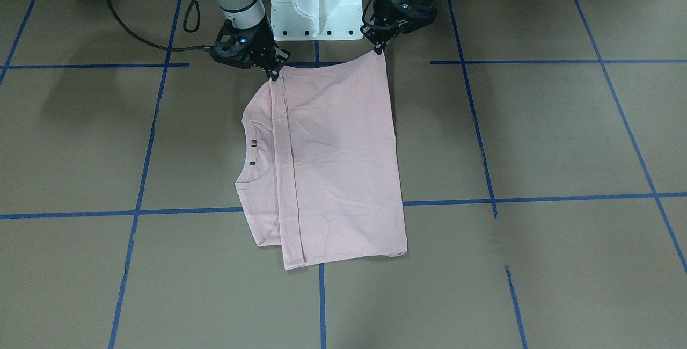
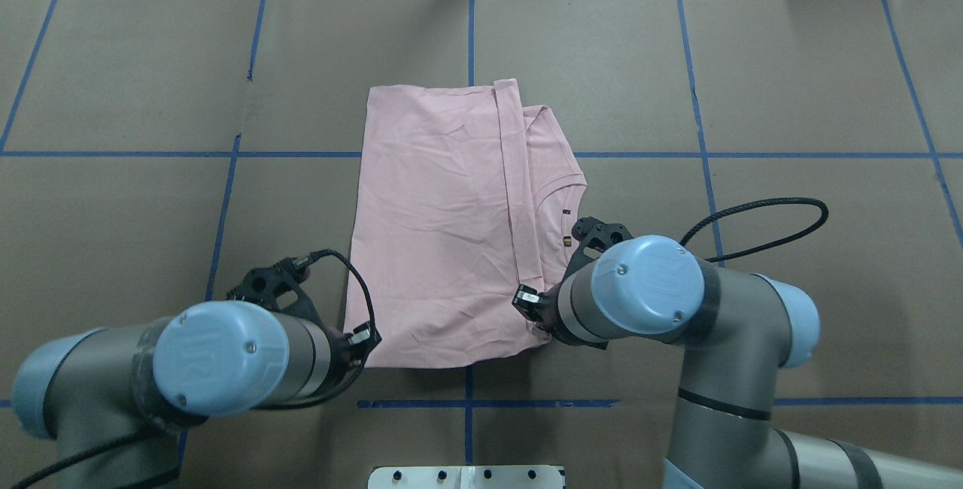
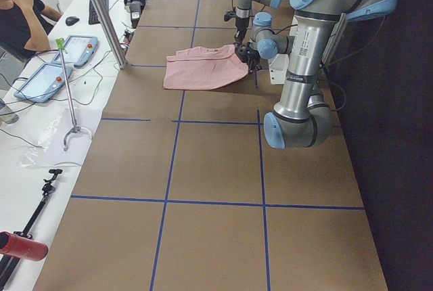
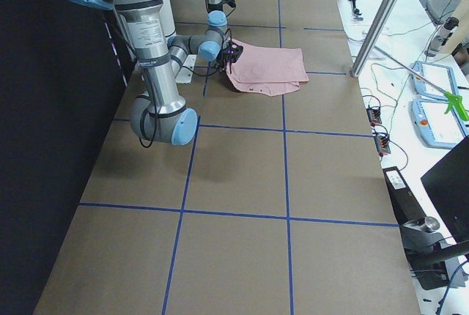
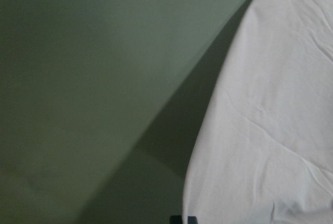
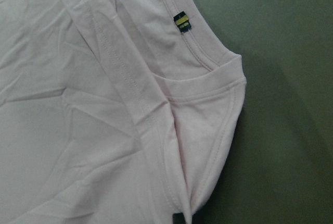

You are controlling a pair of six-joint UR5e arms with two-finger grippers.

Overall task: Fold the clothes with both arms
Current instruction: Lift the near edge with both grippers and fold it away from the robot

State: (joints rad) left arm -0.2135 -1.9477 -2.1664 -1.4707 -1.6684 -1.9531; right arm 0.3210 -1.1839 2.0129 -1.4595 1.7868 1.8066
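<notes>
The pale pink T-shirt (image 1: 338,161) lies folded into a rectangle on the brown table, plain side up, so its print is hidden. Its ribbed collar (image 1: 257,155) pokes out on my right side. My left gripper (image 1: 382,49) is shut on the shirt's near left corner. My right gripper (image 1: 273,73) is shut on the near right corner, by the folded edge. In the overhead view the shirt (image 2: 436,226) lies between the left gripper (image 2: 369,340) and the right gripper (image 2: 528,301). The wrist views show the shirt edge (image 5: 270,130) slightly raised over a shadow, and the collar side (image 6: 208,109).
The white pedestal base (image 1: 316,5) stands just behind the shirt's near edge. Blue tape lines (image 1: 316,206) grid the brown table. A black cable (image 2: 752,211) loops off the right arm. An operator (image 3: 20,13) sits at a side table with tablets (image 3: 47,74).
</notes>
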